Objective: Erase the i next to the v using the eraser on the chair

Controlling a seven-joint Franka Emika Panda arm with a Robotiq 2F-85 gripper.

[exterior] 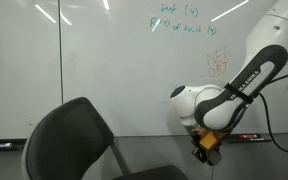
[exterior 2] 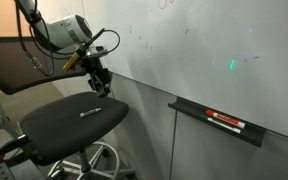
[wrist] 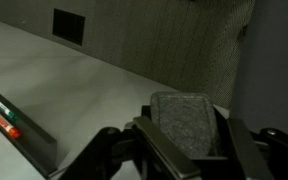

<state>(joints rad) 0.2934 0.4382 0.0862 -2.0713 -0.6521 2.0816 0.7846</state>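
My gripper (wrist: 187, 150) is shut on the eraser (wrist: 187, 122), whose grey felt face fills the gap between the fingers in the wrist view. In both exterior views the gripper (exterior: 204, 146) (exterior 2: 100, 80) hangs just above the black chair (exterior: 74, 138) (exterior 2: 72, 124), close to the whiteboard (exterior: 104, 60) (exterior 2: 214, 50). A tiny teal-green mark (exterior 2: 233, 66) shows on the board above the marker tray. It is too small to tell the i from the v there.
A marker tray (exterior 2: 220, 122) (wrist: 19, 122) (exterior: 246, 136) with red and green markers juts from the board's lower edge. Big teal words (exterior: 184, 20) and orange scribbles (exterior: 217, 66) sit higher on the board. Cables trail from the arm (exterior: 246, 75).
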